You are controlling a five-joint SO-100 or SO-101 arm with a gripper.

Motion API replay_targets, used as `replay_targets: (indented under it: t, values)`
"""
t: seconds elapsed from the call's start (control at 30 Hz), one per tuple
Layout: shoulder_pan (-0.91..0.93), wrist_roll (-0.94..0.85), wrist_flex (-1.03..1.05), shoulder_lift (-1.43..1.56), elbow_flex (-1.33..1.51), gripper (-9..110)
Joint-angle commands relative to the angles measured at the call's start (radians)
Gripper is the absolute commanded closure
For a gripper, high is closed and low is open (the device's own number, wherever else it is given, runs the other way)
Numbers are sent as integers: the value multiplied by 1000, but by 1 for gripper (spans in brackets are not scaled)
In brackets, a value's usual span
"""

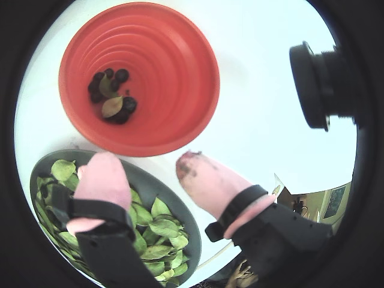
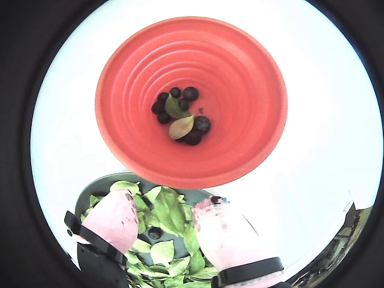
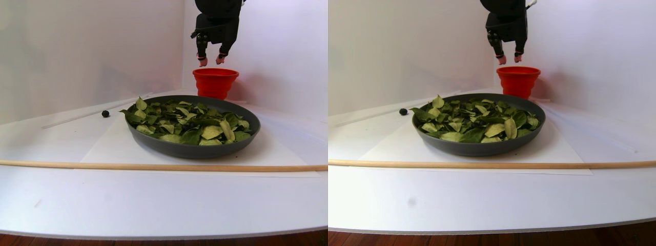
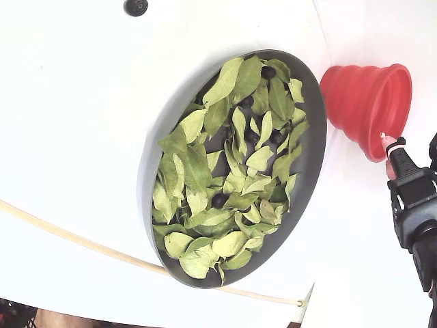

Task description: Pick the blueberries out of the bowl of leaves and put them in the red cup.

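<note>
Nearest the lens in both wrist views we see the two pink-padded fingers [image 1: 102,180] of the gripper [image 2: 165,213], spread well apart with nothing between them. The pad on the right carries dark stains at its tip.

Just beyond the fingertips sits the red cup [image 2: 240,78], its ribbed inside facing us. At its bottom lie the blueberries [image 2: 191,93], a small cluster, together with two green leaves [image 2: 181,127]. The fixed view does not let us see the bottom of the cup [image 4: 362,96]; there we see only its outer ribs, rim and part of its inner wall.

Under the fingers lies the bowl of leaves [image 1: 159,192], its rim just beside the cup. In a wrist view one dark berry [image 2: 155,233] shows among the leaves between the fingers, and the fixed view shows several more scattered through the bowl [image 4: 311,157].

The stereo pair shows a stray berry [image 3: 105,114] on the white table [image 3: 154,200], left of the bowl, and a thin wooden rod [image 3: 164,166] lying across in front.

In the stereo pair the arm comes down from above, the gripper [image 3: 211,60] pointing downward and hovering just over the cup's rim.
</note>
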Motion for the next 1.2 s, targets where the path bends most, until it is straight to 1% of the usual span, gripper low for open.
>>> replay_targets:
  t: [0.0,0.37,0.8,1.17]
  values:
    - [-11,6,-9,163,11,84]
    - [-48,23,6,199,107,85]
    - [-77,28,5,153,176,85]
    - [-91,21,-67,114,250,85]
